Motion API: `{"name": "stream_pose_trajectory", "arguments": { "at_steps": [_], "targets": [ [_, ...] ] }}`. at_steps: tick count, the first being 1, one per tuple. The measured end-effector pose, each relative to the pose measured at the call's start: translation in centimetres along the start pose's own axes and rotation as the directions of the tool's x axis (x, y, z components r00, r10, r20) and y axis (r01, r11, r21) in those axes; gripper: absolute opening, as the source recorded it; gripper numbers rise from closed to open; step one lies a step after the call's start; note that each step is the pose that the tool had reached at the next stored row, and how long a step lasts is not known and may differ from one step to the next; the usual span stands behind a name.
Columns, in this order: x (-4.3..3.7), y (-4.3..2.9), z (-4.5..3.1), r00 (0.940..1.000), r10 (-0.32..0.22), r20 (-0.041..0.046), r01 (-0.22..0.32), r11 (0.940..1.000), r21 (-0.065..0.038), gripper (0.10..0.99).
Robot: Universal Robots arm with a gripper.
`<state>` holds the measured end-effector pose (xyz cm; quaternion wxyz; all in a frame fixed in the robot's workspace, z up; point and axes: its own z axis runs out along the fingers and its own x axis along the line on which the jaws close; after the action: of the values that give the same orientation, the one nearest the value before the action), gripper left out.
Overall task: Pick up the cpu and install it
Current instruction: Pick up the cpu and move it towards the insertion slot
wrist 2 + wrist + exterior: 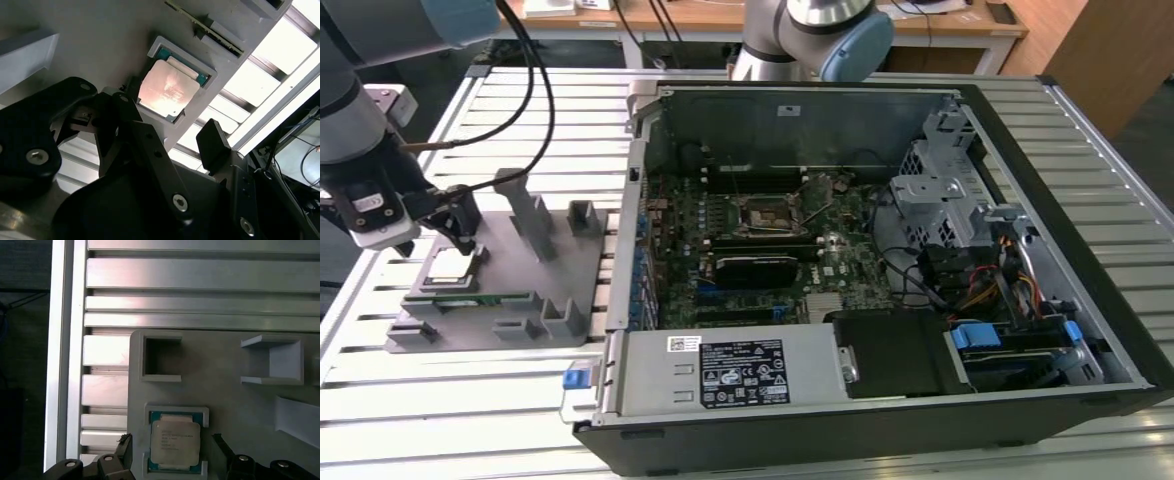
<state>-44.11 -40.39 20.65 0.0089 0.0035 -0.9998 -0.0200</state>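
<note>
I am hovering my gripper (pixel 443 238) straight over the cpu (pixel 175 444), fingers (pixel 212 142) spread wide and holding nothing, one on each side of the chip and clear of it. The cpu is lying flat, silver face up, in the square nest (pixel 176 409) of the grey fixture (pixel 520 280). I judge the pick-up is the step in hand. Doing it well means staying centred and level, so that both pads are meeting opposite edges together, inside the nest's raised rim and not on it, with a light squeeze. In the exterior view the room is tight close in, with the green memory stick (pixel 478 298) just beside the cpu at 6 o'clock and the upright posts (pixel 531 205) near at 2 o'clock. The slotted table (pixel 454 400) is ending close by at 9 o'clock. Farther off at 3 o'clock the open computer case (pixel 854 440) is raising a wall in front of the black socket (pixel 767 212).
</note>
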Motion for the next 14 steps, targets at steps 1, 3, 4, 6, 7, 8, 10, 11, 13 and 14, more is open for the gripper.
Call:
{"name": "stream_pose_trajectory", "arguments": {
  "at_steps": [1,3,4,6,7,8,10,11,13,14],
  "targets": [
    [0.0,0.0,0.14,1.0,0.0,0.0003,0.0,1.0,0.0,0.718],
    [-0.01,-0.01,0.4,1.0,0.0,0.0007,0.0,1.0,0.0,0.718],
    [-0.01,-0.02,0.5,1.0,0.0,0.0009,0.0,1.0,0.0,0.718],
    [-0.02,-0.02,0.69,1.0,0.0,0.001,0.0,1.0,0.0,0.718],
    [-0.03,-0.03,0.79,1.0,0.002,0.0014,-0.002,1.0,0.0,0.718],
    [-0.04,-0.03,0.87,1.0,0.004,0.0019,-0.004,1.0,0.0,0.718],
    [-0.05,-0.04,1.09,1.0,0.007,0.0038,-0.008,1.0,0.0,0.718],
    [-0.06,-0.05,1.22,1.0,0.008,0.0052,-0.008,1.0,0.001,0.718],
    [-0.08,-0.06,1.43,0.9999,0.009,0.0074,-0.009,1.0,0.0,0.718],
    [-0.09,-0.06,1.53,0.9999,0.009,0.0082,-0.009,1.0,0.001,0.718]
  ]
}}
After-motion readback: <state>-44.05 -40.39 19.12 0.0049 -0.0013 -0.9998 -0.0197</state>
